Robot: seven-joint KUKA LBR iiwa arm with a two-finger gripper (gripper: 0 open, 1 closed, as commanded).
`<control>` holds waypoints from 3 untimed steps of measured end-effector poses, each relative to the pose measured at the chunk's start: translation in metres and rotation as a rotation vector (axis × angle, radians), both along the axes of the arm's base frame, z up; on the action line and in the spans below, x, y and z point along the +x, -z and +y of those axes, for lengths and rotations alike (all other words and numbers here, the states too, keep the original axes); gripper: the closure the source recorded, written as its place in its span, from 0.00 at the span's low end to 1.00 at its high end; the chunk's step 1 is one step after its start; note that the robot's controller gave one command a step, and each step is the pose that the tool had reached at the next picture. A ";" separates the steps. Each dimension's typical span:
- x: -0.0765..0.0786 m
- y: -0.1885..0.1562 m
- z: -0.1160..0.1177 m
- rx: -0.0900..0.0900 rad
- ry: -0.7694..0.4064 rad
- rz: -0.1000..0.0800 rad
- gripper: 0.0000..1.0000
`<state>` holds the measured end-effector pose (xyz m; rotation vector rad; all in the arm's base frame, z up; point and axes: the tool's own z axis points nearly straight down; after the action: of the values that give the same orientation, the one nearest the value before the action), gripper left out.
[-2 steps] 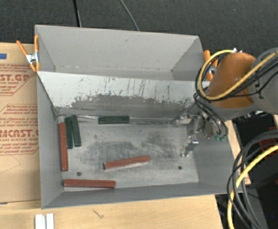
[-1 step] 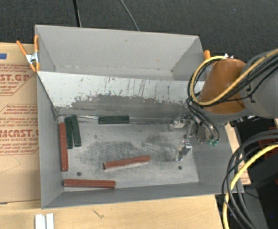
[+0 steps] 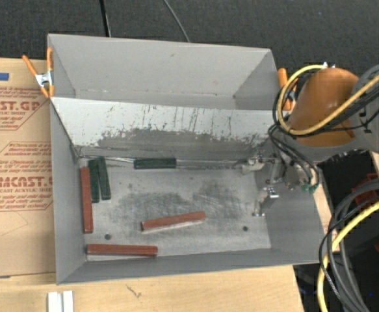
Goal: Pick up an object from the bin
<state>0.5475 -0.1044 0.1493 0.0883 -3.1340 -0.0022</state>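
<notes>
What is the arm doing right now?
Gripper down at right side of bin. Nearest thing: brown stick, mid-floor. Nothing lies between them.

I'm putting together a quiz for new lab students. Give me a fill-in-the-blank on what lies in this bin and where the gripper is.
1. The reddish-brown bars on the floor of the bin number ___.
2. The lone bar lying at the foot of the far wall is dark ___.
3. In the camera view, the gripper is close to the bin's ___ wall.

Missing words: three; green; right.
</notes>
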 end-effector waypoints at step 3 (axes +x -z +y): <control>-0.030 0.074 0.134 -0.001 -0.015 -0.012 1.00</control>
<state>0.5171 0.0295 0.0757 0.1129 -3.1455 -0.0005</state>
